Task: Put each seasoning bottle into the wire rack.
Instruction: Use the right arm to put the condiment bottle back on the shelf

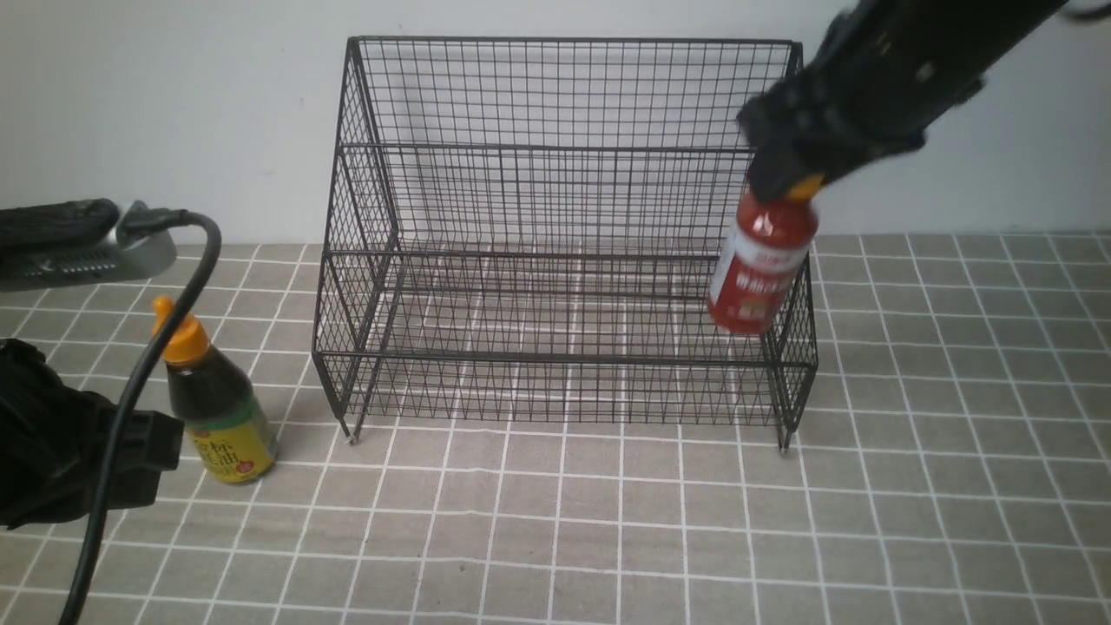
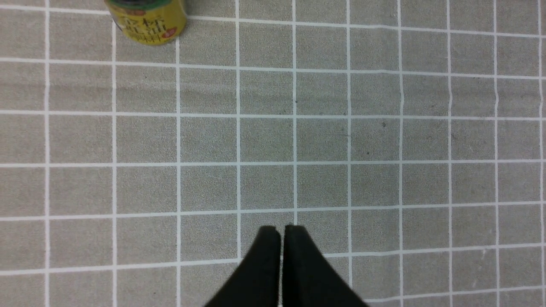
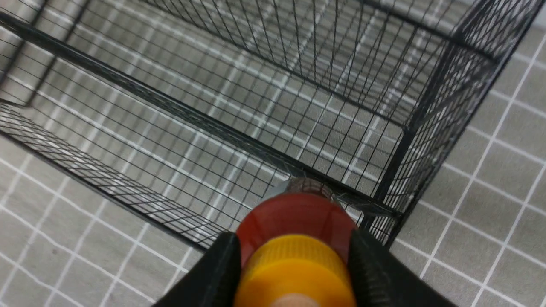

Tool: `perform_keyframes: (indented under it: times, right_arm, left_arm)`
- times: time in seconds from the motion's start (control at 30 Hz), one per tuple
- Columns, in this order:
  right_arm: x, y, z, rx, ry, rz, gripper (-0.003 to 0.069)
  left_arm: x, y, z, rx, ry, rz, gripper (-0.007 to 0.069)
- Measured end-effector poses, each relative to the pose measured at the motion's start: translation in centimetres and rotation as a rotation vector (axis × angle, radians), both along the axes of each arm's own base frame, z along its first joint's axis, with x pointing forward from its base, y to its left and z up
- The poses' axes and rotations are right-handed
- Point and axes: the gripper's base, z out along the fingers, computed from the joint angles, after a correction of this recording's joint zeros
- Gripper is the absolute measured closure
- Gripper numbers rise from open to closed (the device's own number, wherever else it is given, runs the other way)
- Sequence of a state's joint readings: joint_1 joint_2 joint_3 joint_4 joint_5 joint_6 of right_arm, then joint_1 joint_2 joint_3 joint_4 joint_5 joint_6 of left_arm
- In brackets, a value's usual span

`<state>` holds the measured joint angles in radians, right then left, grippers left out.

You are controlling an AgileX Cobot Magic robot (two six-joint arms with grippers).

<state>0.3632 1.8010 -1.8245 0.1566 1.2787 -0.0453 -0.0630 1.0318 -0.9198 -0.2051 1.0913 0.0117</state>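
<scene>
Gripping the red sauce bottle (image 1: 764, 269) by its orange-yellow cap, the right gripper (image 1: 788, 184) holds it in the air at the right end of the wire rack (image 1: 564, 149). The right wrist view shows the two black fingers (image 3: 215, 273) pressed against either side of the cap. The bottle hangs tilted, its base swung a little toward the robot's left. It sits level with the lower front tier, close to the rack's right side panel, and does not rest on any shelf. Both tiers of the rack hold nothing.

The dark sauce bottle (image 1: 217, 408) stands upright on the tiled counter (image 1: 955, 434), off the rack's left front corner and apart from it. The left gripper (image 2: 281, 232) hovers high over the counter near that bottle with its fingers pressed together, holding nothing.
</scene>
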Motion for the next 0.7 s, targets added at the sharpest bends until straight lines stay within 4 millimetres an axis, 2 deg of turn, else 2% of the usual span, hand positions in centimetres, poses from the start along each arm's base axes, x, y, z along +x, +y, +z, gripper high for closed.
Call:
perform_keyframes:
  times: [0.03, 0.07, 0.2, 0.37, 0.53, 0.6, 0.7]
  right_arm:
    - [0.8, 0.3, -1.4, -0.012, 0.034, 0.000, 0.0362]
    - [0.8, 0.3, -1.4, -0.012, 0.034, 0.000, 0.0362]
    - [2.1, 0.8, -4.1, -0.031, 0.097, -0.010, 0.0362]
    - [2.5, 1.2, -5.3, -0.036, 0.125, -0.021, 0.0362]
    - [2.4, 1.7, -5.2, -0.033, 0.117, -0.011, 0.0320]
    - [2.4, 1.7, -5.1, -0.025, 0.107, -0.016, 0.0262]
    - [2.2, 1.5, -4.2, -0.013, 0.090, -0.042, 0.0171]
  left_arm:
    - [0.0, 0.0, 0.0, 0.000, -0.001, 0.000, 0.0631]
    - [0.0, 0.0, 0.0, 0.000, -0.001, 0.000, 0.0631]
    - [0.2, 0.1, 0.1, 0.008, -0.029, 0.005, 0.0631]
    - [0.4, 0.3, 0.2, 0.035, -0.054, 0.008, 0.0616]
    - [0.8, 0.7, 1.2, 0.082, -0.091, 0.009, 0.0531]
    - [1.0, 0.9, 1.9, 0.099, -0.122, 0.019, 0.0477]
    - [1.6, 1.2, 3.4, 0.124, -0.216, 0.048, 0.0356]
